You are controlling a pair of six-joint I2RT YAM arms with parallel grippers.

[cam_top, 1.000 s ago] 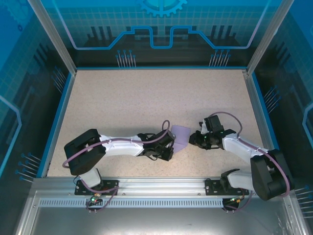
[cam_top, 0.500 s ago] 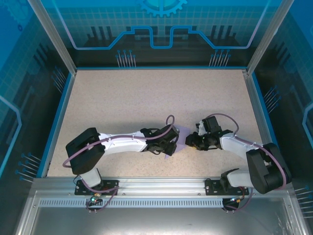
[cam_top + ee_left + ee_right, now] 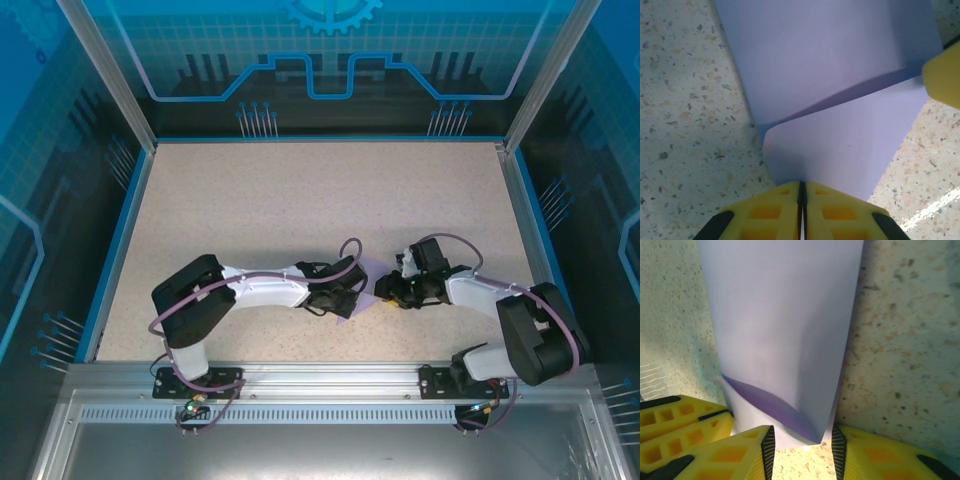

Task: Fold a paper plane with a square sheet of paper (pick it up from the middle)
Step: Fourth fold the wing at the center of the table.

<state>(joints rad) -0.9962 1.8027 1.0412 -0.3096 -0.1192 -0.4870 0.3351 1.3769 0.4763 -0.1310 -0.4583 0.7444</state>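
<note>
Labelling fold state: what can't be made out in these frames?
Left wrist: left gripper hides the paper's pinched edge; layer count unclear; far edge cut off.
Right wrist: whether right gripper touches paper is unclear; far edge cut off.
Top view: paper mostly under both grippers; fold shape unreadable.

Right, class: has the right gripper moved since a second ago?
Yes: the right gripper has shifted slightly left, away from the table's right rim, closing in on the paper.
</note>
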